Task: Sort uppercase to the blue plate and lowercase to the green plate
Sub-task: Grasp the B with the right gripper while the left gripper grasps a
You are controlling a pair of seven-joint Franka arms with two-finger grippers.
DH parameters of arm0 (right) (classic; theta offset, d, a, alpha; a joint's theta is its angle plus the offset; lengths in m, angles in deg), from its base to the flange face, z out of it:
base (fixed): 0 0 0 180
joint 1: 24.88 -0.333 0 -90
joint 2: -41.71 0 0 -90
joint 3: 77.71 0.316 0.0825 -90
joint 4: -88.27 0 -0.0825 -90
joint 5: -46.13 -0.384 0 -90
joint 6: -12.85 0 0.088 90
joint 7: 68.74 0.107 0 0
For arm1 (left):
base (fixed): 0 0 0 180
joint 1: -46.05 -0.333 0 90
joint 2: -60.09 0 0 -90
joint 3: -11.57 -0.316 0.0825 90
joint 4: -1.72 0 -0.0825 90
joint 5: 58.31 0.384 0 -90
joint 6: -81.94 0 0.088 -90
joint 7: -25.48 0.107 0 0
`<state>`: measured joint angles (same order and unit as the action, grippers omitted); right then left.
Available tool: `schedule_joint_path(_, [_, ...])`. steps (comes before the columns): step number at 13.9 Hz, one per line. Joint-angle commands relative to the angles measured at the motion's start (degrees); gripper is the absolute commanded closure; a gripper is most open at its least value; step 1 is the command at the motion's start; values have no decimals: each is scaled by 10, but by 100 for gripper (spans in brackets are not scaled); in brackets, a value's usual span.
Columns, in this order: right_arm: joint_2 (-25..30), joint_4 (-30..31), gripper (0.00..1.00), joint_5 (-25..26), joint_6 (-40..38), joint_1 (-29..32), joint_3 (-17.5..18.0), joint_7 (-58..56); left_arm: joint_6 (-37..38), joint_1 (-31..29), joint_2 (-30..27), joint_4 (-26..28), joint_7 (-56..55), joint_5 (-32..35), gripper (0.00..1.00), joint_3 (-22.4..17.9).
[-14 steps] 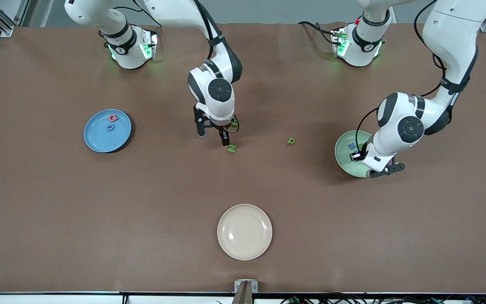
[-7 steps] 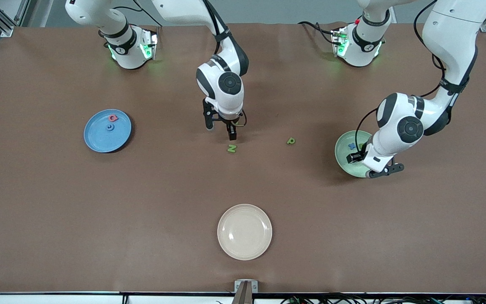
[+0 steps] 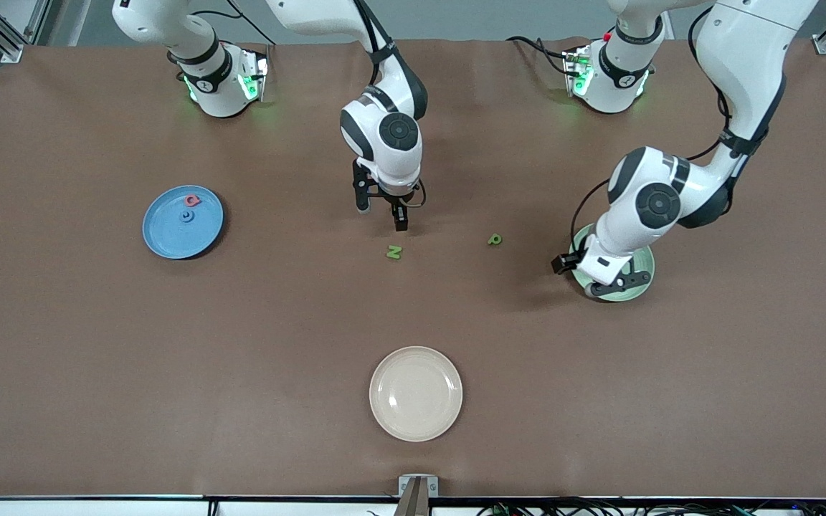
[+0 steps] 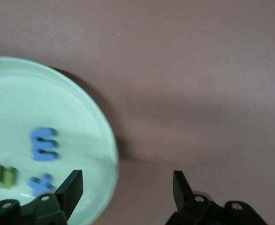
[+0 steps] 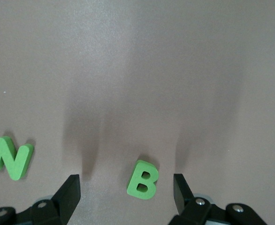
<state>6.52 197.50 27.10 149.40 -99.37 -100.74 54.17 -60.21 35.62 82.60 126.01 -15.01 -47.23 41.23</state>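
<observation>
blue plate (image 3: 183, 231) toward the right arm's end of the surface (image 3: 241, 344), holds pink-red D (image 3: 193, 200) and blue C (image 3: 187, 216)

right end effector (image 3: 382, 215) above the mid surface, jaws spread, grasping nothing; right wrist view has green B (image 5: 143, 179) lying flat between its fingers (image 5: 68, 192), not touched

green N (image 3: 393, 251) on the surface just beside it, nearer the front camera than the B

cream plate (image 3: 415, 393) nearest the front camera, mid surface

green p (image 3: 494, 239) on the bare surface between N and green plate (image 3: 641, 281)

left end effector (image 3: 579, 276) over the green plate's rim, jaws spread, released, nothing held; left wrist view shows blue m (image 4: 44, 145), green u (image 4: 4, 176) and blue plus piece (image 4: 41, 183) in the plate
</observation>
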Motion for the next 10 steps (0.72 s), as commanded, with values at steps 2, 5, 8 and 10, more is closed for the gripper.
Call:
schedule_joint_path(2, [-8,4,27,-9,8,-6,-3,7,8,51,8,-23,-82,8,13,5])
schedule_joint_path(5, [-13,4,27,-9,11,-6,-2,7,7,91,31,-46,-146,7,5,5])
schedule_joint_path(8, [-16,4,28,-9,16,-5,5,7,7,116,52,-53,-206,8,1,3])
schedule_joint_path(10, [-17,4,32,-9,19,-6,6,7,7,129,62,-53,-250,8,1,2])
